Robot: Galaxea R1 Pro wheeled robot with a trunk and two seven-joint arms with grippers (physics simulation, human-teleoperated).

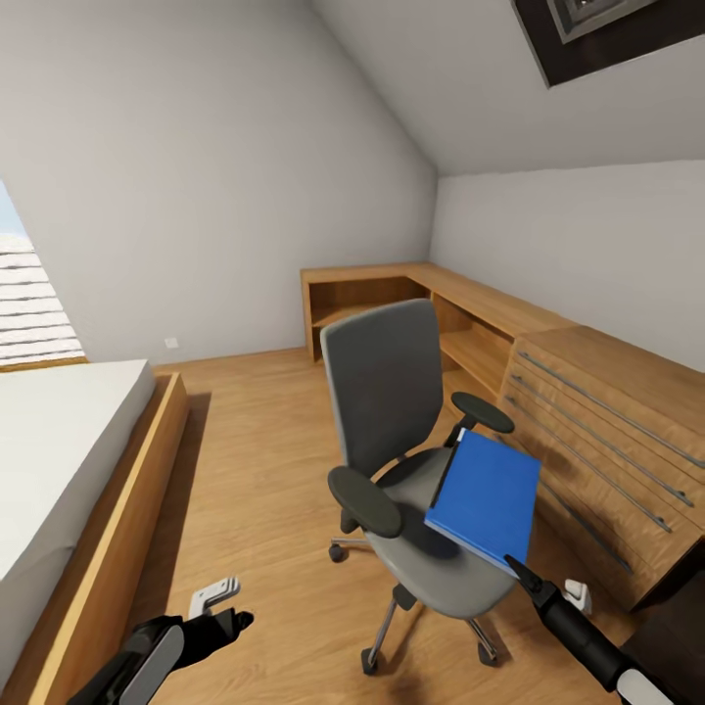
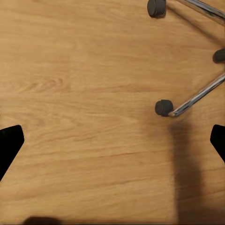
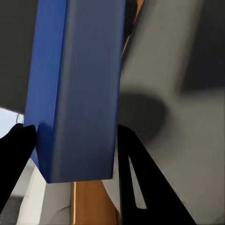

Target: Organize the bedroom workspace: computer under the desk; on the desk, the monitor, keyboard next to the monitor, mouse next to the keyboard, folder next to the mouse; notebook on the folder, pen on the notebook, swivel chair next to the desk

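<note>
Your right gripper pinches the folder, tilted above the swivel chair; left gripper jaws spread over wood floor

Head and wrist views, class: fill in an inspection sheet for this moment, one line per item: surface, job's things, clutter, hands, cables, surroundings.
Surface: wooden floor; nothing loose seen on it.
Job's things: blue folder tilted over the seat of the grey swivel chair, its near corner lifted.
Clutter: nothing seen.
Hands: right hand has its fingers on either side of the folder's edge, apparently gripping it; left hand open, pointing down at bare floor near the chair's castors.
Cables: nothing seen.
Surroundings: bed on the left, wooden chest with bar handles on the right, low wooden shelving in the far corner, sloped ceiling with a skylight.
</note>
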